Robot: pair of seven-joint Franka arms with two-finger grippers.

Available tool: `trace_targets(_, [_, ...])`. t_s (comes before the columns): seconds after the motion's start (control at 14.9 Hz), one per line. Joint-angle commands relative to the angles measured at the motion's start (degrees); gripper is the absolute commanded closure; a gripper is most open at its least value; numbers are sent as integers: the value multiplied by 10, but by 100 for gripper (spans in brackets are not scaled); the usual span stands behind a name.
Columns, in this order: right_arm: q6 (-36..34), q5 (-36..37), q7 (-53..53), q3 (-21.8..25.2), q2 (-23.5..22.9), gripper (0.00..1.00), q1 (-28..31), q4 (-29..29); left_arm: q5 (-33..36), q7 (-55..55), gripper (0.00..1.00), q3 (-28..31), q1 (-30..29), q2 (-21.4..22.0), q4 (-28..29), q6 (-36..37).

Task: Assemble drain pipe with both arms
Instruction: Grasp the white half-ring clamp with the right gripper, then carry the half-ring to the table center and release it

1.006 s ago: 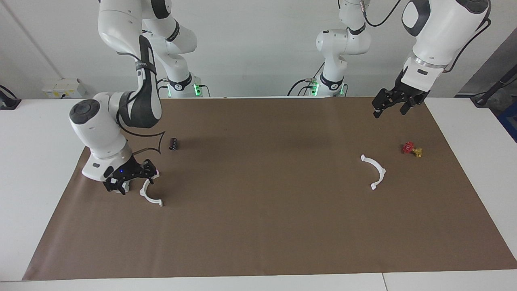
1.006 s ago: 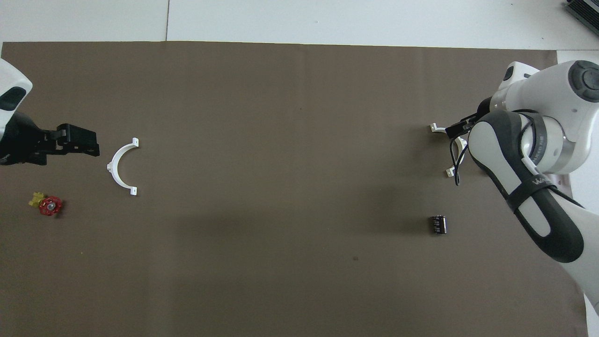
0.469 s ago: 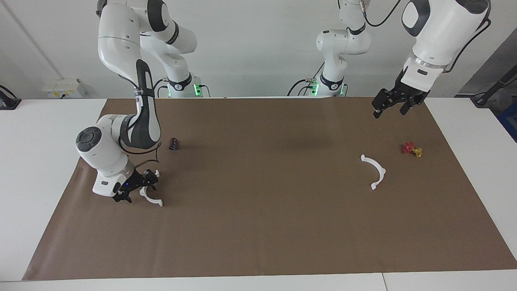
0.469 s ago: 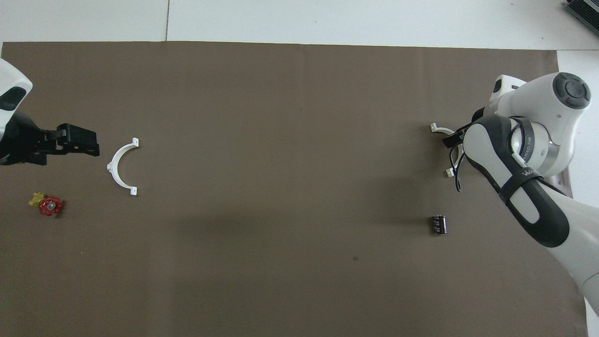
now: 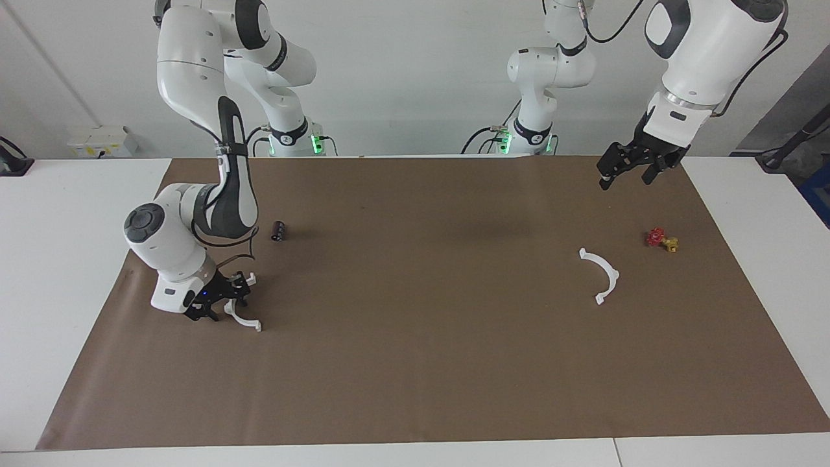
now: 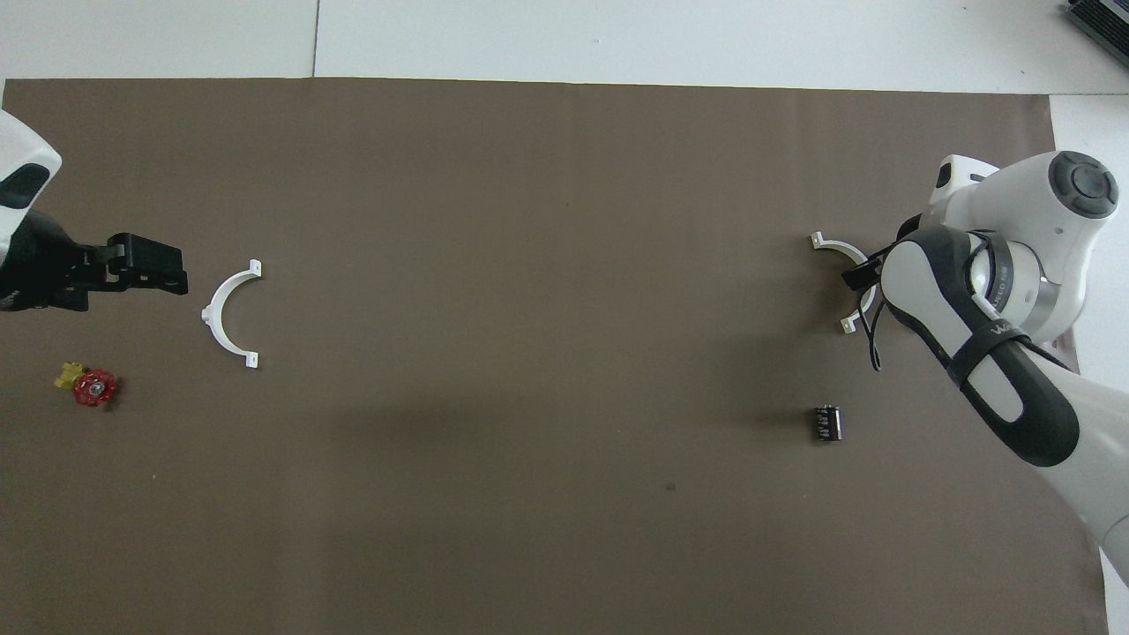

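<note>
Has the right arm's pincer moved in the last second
Yes. The right pincer has dropped lower and tucked in against the white half-ring on the brown mat; the dark block nearer the robots stays put.

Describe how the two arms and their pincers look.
Both arms are glossy white, rounded segments with grey-black joints. The right arm has a thin black cable along it and a dark round cap at its wrist. Each ends in a black two-finger pincer: right pincer, left pincer.

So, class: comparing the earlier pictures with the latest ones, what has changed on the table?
The right gripper has settled lower around its half-ring, jaws closing on it. The left gripper, the other half-ring, the red-and-yellow valve and the dark block stayed put.
</note>
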State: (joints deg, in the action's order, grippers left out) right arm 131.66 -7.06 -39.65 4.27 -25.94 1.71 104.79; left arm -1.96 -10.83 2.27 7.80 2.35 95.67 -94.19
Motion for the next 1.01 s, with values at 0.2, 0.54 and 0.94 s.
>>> trace_targets(0.2, [1,-13,2,-5,12,100,-7,0,-8,-2,0,-3,-3,17,21,-14])
trace_targets(0.54, [-80,20,179,-3,25,100,-90,-51,-8,-2,0,-3,-3,17,21,-14])
trace_targets(0.94, [-81,56,534,-6,23,100,-229,-58,-8,-2,0,-3,-3,17,21,-14])
